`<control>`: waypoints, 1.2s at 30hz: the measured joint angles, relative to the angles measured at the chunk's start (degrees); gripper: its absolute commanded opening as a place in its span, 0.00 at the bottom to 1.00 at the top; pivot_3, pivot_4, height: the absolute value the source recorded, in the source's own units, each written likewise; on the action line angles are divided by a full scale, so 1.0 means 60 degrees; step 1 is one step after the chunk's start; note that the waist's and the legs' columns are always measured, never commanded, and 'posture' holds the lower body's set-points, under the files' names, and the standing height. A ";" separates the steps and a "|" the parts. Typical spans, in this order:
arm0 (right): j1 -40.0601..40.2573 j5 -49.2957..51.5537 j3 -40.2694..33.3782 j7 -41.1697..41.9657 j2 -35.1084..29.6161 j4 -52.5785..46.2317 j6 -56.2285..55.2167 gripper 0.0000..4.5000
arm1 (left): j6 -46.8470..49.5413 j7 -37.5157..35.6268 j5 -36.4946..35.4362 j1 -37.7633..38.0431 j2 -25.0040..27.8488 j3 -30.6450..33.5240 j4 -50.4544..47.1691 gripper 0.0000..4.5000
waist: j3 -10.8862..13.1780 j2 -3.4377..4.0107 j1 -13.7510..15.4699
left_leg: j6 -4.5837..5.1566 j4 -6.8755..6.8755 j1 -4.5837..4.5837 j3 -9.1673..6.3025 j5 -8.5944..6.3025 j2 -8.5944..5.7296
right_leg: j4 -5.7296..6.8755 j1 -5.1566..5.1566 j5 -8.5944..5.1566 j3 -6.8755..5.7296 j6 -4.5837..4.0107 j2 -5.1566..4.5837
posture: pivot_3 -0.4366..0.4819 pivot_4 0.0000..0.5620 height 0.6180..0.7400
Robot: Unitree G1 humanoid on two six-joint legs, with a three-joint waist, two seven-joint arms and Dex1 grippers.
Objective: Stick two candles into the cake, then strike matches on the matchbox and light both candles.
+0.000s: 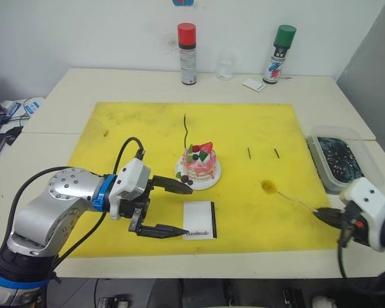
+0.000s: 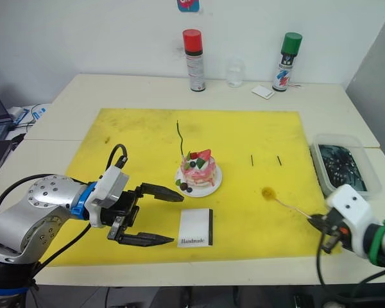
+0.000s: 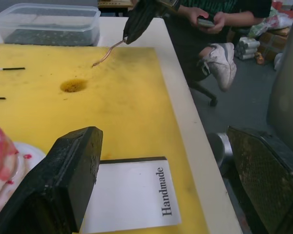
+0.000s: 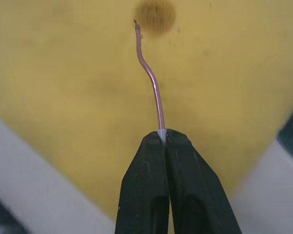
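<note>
While the left claw (image 1: 176, 208) gapes beside the matchbox (image 1: 199, 220), the right claw (image 4: 164, 139) pinches a pinkish candle (image 4: 152, 83).

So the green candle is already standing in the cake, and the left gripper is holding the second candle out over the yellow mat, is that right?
Not quite. The green candle does stand in the cake, but the second candle is held by the right gripper, shut on its pale end over the yellow mat, as the right wrist view shows. The left gripper is open beside the matchbox.

Matt yellow mat (image 1: 147, 128) on a smooth pale table (image 1: 102, 83); clear plastic tub (image 1: 337, 157); matt paper-white matchbox (image 1: 199, 220).
</note>
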 measured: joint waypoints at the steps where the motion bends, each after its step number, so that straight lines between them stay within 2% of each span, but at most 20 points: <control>1: 0.0363 -0.0238 -0.0187 0.0495 -0.0123 0.0444 -0.0555 0.00 | 0.0088 0.0058 -0.0061 -0.0017 -0.0002 -0.0002 -0.0035 1.00 | 0.0000 0.0000 -0.0003 | 0.0000 0.0000 0.0001 0.0000 0.0000 0.0000 | -0.0004 0.0005 -0.0001 -0.0001 0.0002 0.0000 | 0.48 0.27 1.00; 4: 0.0999 -0.0813 -0.0382 0.1442 -0.0154 0.1404 -0.1847 0.00 | 0.0184 0.0148 -0.0146 -0.0022 -0.0006 -0.0002 -0.0110 1.00 | 0.0000 0.0000 -0.0009 | 0.0000 0.0000 0.0017 0.0002 0.0000 0.0001 | -0.0005 0.0018 -0.0002 0.0001 0.0005 0.0000 | 0.48 0.27 1.00; 8: 0.1206 -0.1129 -0.0381 0.1966 -0.0020 0.2123 -0.2738 0.00 | 0.0332 0.0246 -0.0178 -0.0023 -0.0007 -0.0002 -0.0286 1.00 | 0.0001 0.0000 -0.0030 | 0.0000 -0.0003 0.0072 0.0006 0.0000 0.0004 | -0.0006 0.0070 -0.0004 0.0005 0.0006 -0.0001 | 0.48 0.27 1.00; 16: 0.0544 -0.0969 0.0011 0.1918 0.0338 0.2154 -0.2690 0.00 | 0.0350 0.0265 -0.0171 0.0072 0.0012 0.0006 -0.0287 1.00 | 0.0001 0.0001 -0.0033 | -0.0001 -0.0005 0.0121 0.0022 0.0000 0.0003 | -0.0007 0.0107 -0.0001 0.0029 0.0010 -0.0004 | 0.48 0.27 1.00; 24: 0.0169 -0.1106 0.0976 0.1646 0.0485 0.2357 -0.2612 0.00 | 0.0352 0.0318 -0.0170 0.0072 0.0016 0.0007 -0.0290 1.00 | 0.0001 0.0002 -0.0025 | 0.0000 -0.0013 0.0115 0.0021 -0.0001 0.0003 | -0.0021 0.0106 -0.0003 0.0027 0.0007 -0.0003 | 0.48 0.27 1.00; 27: 0.0083 -0.1185 0.1122 0.1545 0.0484 0.2459 -0.2629 0.16 | 0.0352 0.0326 -0.0169 0.0073 0.0025 0.0008 -0.0290 1.00 | 0.0001 0.0002 -0.0025 | 0.0000 -0.0013 0.0117 0.0021 -0.0001 0.0004 | -0.0022 0.0107 -0.0003 0.0028 0.0009 -0.0003 | 0.48 0.27 1.00; 34: 0.0026 -0.1239 0.1328 0.1572 0.0463 0.2618 -0.2681 0.72 | 0.0312 0.0315 -0.0126 0.0204 0.0083 0.0106 -0.0291 1.00 | 0.0001 0.0002 -0.0031 | 0.0000 -0.0012 0.0118 0.0021 -0.0001 0.0004 | -0.0022 0.0108 -0.0002 0.0031 0.0009 -0.0003 | 0.48 0.27 1.00; 36: 0.0003 -0.1143 0.1242 0.1706 0.0316 0.2578 -0.2562 0.72 | 0.0270 0.0312 -0.0072 0.0303 0.0110 0.0114 -0.0285 1.00 | 0.0003 0.0005 -0.0029 | 0.0000 -0.0012 0.0117 0.0022 -0.0001 0.0004 | -0.0022 0.0107 -0.0002 0.0030 0.0009 -0.0003 | 0.48 0.27 1.00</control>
